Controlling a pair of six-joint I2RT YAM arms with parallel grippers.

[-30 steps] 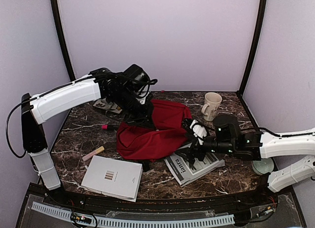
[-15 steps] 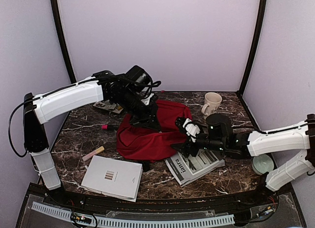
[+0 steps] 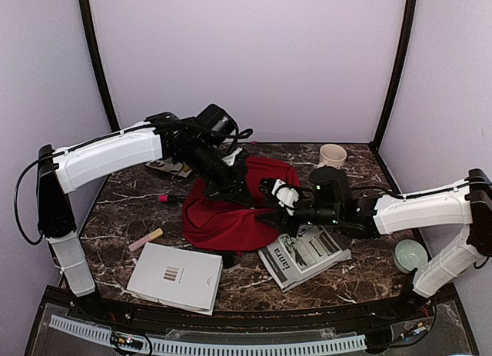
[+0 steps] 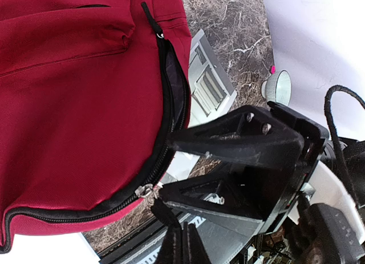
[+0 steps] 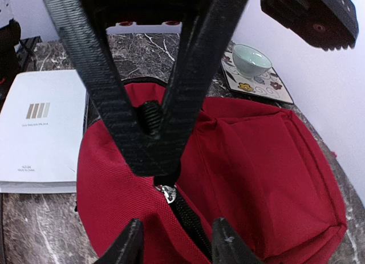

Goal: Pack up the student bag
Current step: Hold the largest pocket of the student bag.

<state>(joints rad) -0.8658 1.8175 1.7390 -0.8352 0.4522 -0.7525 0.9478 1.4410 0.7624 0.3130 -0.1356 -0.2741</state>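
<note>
Left end effector (image 3: 231, 191): clamped shut on the zipper pull of the student bag (image 3: 223, 221), which lies mid-bench (image 3: 123, 210). Both wrist views show the pinch, just above the zipper slider (image 5: 166, 194). Right end effector (image 3: 267, 202): half open. The left wrist view shows its fingers apart on either side of the zipper (image 4: 169, 98).

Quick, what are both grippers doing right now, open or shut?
Left gripper: shut, pinching the student bag by its zipper pull.
Right gripper: open, fingers apart on either side of the zipper.
</note>
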